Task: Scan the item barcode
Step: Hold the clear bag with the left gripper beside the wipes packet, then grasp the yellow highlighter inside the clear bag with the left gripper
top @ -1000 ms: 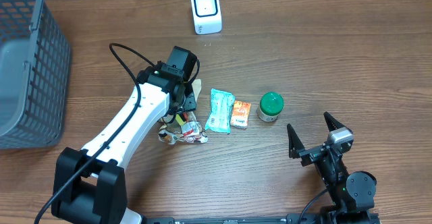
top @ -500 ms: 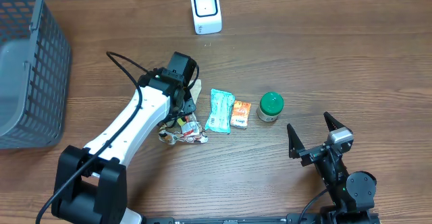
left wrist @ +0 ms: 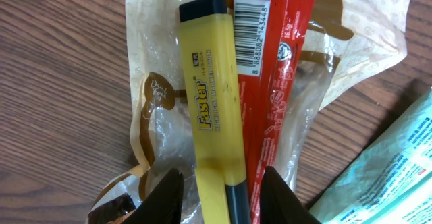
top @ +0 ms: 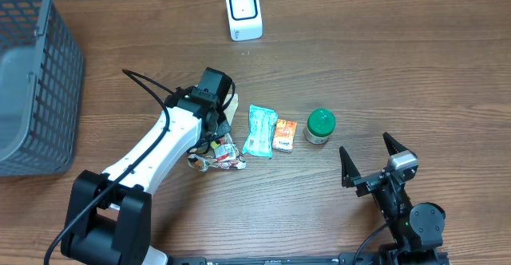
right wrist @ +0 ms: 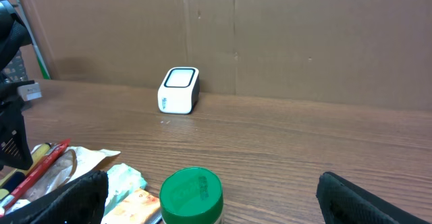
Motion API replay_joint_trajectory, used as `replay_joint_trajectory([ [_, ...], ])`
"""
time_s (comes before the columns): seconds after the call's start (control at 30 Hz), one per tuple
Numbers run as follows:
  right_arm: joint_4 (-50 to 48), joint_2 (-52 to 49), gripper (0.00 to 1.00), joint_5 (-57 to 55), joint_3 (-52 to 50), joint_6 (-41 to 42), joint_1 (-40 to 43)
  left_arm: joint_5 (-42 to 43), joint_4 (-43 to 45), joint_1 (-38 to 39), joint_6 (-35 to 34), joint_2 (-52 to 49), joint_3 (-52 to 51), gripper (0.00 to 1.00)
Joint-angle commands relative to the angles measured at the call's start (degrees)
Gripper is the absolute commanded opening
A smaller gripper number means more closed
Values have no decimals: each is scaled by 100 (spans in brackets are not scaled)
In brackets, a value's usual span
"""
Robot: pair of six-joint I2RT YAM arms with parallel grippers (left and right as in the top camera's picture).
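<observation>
Left wrist has been pulled slightly back toward the robot's edge of the table. Its cable loop has been dragged lower and further left in the overhead view. Left gripper jaws have been narrowed around the yellow marker and red stick pack; contact can't be confirmed.

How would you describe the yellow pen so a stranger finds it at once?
From the white scanner at the far edge of the table, come to the left gripper. Between its fingers, on a clear bag, lie two long things. The pen is yellow with dark ends; its neighbour is a red barcoded wrapper.
</observation>
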State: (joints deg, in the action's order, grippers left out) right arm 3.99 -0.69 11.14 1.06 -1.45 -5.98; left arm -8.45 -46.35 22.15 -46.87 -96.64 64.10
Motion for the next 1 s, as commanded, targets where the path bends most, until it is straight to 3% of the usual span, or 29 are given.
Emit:
replay_joint_trajectory([
  [0.0,-28,46,100,-59,-61,39,37,-125,35,24,-166,59,-37,23],
  [0.97,-28,46,100,-59,-61,39,37,-94,245,26,-461,-92,-299,23],
])
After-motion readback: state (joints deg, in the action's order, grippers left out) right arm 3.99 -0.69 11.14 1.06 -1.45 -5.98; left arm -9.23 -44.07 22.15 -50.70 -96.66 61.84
